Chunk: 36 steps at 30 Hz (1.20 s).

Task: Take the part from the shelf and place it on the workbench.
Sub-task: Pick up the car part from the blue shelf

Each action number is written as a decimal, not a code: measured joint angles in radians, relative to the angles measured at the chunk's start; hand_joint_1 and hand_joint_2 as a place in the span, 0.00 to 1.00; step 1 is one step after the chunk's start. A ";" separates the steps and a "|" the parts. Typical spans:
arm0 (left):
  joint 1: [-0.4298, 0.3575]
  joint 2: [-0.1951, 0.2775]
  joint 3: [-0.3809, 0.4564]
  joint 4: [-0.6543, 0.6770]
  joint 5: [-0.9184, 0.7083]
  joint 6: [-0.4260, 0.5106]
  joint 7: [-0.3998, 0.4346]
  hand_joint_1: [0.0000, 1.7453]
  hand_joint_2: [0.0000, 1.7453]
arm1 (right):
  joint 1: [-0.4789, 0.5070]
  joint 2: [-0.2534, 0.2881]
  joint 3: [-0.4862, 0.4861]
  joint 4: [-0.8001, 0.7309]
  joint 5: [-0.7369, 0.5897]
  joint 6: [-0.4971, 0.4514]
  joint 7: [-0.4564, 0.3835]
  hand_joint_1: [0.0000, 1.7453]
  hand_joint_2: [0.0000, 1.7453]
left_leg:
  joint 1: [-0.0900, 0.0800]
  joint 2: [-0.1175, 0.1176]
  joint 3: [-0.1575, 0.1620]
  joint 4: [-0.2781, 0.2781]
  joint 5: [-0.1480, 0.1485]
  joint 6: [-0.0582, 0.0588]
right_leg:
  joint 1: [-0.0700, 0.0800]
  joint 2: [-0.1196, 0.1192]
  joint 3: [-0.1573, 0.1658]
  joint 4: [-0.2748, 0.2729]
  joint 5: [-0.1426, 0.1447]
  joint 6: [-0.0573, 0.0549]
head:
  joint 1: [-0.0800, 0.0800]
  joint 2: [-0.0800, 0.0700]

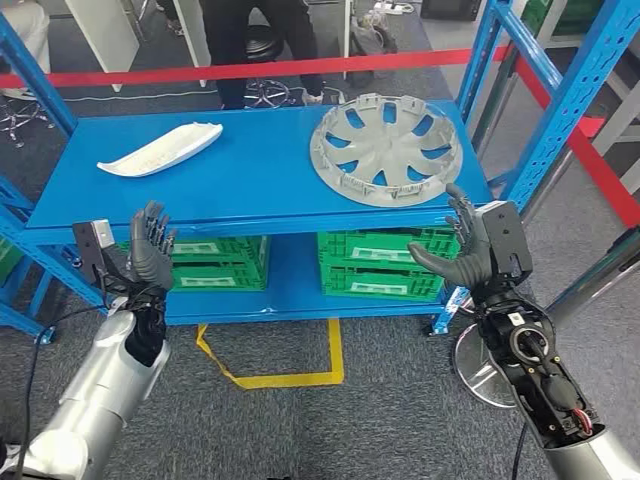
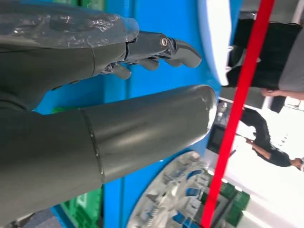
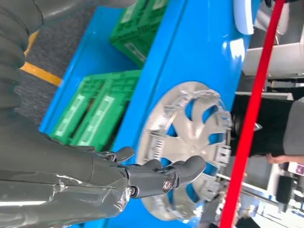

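Note:
A silver wheel cover (image 1: 386, 148) lies flat on the right of the blue shelf (image 1: 249, 180); it also appears in the wrist views (image 2: 172, 190) (image 3: 186, 142). A long white curved part (image 1: 160, 149) lies on the shelf's left. My left hand (image 1: 149, 247) is raised in front of the shelf's front edge, below the white part, fingers spread and holding nothing. My right hand (image 1: 459, 245) hangs just off the shelf's front right corner, near the wheel cover's rim, fingers apart and empty (image 3: 157, 173).
Green crates (image 1: 381, 262) (image 1: 219, 263) sit on the lower shelf. Blue uprights (image 1: 562, 110) flank the rack. A red barrier tape (image 1: 264, 70) runs behind, with a person (image 1: 256, 40) standing past it. Yellow floor tape (image 1: 287, 375) marks the carpet in front.

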 joint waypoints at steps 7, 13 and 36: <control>0.001 0.002 0.000 -0.001 0.000 0.001 -0.003 0.00 0.00 | -0.004 0.000 0.001 0.003 0.000 -0.001 0.003 0.00 1.00 | -0.006 0.003 0.050 -0.060 0.019 0.042 | 0.003 -0.002 0.022 0.038 -0.030 0.036 | 0.003 0.000; 0.007 0.000 0.000 -0.001 0.000 0.000 -0.002 0.00 0.00 | 0.009 0.000 0.004 0.004 0.000 -0.008 0.010 0.00 1.00 | -0.019 -0.004 0.122 -0.062 -0.035 0.063 | 0.012 -0.006 -0.177 0.295 -0.116 0.029 | 0.042 0.000; 0.004 0.002 0.000 -0.002 -0.003 0.007 -0.006 0.00 0.00 | 0.005 0.000 -0.001 0.013 0.011 -0.005 0.012 0.00 1.00 | -0.002 0.002 0.049 -0.054 0.023 0.017 | 0.009 0.001 -0.010 -0.004 0.015 0.013 | 0.018 0.000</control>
